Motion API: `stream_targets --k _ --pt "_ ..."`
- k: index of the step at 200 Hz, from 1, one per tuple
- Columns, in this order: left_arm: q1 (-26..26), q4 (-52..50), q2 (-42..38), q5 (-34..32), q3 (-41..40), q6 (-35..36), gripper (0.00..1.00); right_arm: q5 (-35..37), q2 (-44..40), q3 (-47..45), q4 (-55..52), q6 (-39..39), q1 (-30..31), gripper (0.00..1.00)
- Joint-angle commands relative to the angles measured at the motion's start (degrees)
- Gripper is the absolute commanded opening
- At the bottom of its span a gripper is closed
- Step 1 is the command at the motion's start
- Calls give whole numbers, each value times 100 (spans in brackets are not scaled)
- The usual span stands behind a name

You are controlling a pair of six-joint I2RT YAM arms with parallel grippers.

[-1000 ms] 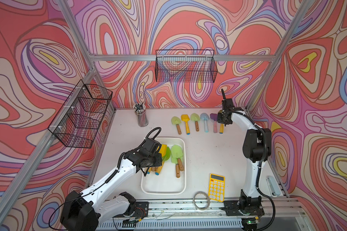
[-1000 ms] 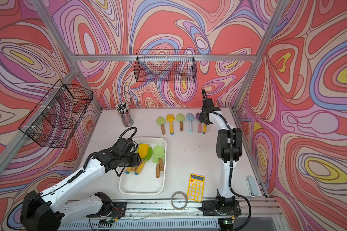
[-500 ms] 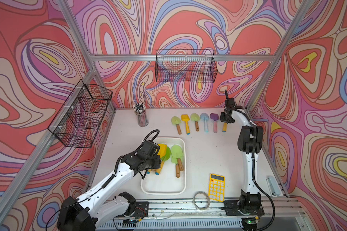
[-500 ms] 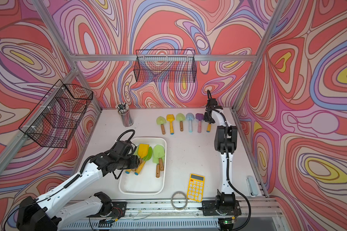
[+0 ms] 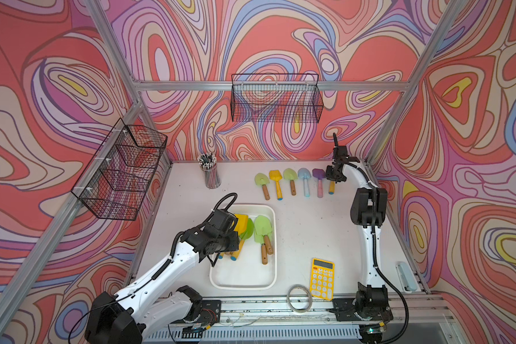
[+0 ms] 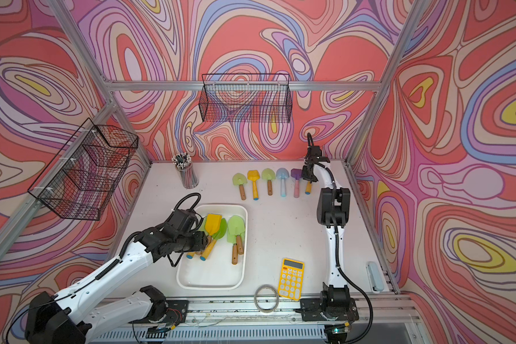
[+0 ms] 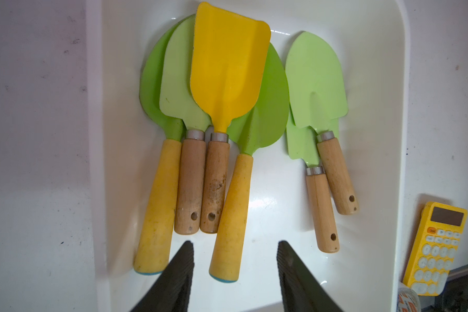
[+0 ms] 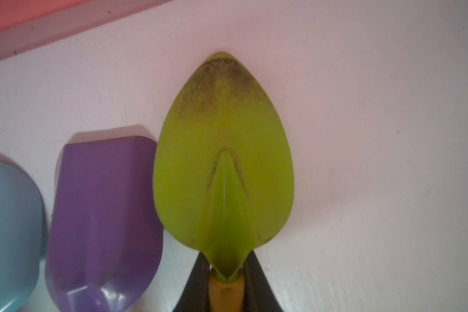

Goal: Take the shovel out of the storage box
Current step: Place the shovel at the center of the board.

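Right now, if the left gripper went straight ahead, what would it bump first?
Most likely the yellow handle of the dark green metal shovel in the white plastic storage box; its end sits within the open left gripper, height unclear.

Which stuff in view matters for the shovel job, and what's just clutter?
Job: storage box, shovels inside, row of shovels, green shovel in right end effector, open left end effector.
Lying about: calculator, tape roll, pencil cup, wire baskets.
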Motion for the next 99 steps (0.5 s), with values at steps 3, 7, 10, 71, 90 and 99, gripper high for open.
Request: stream_targets --k 3,7,10,71,90,99 --pt "-17 -154 96 -51 -7 -29 54 -40 114 -19 -79 14 -2 20" --pt "-16 -160 115 -69 -4 -26 54 -43 96 -52 -55 14 5 22" --pt "-11 -160 129 -74 -4 -16 53 -52 65 -84 -40 22 5 23" --pt "-51 75 514 -279 24 -138 47 -54 -960 -935 324 115 4 46" --pt "-55 85 696 -505 81 -140 38 64 -1575 -1597 628 275 4 48" --pt "-68 62 807 -580 130 -137 36 80 -1897 -1961 841 346 3 50"
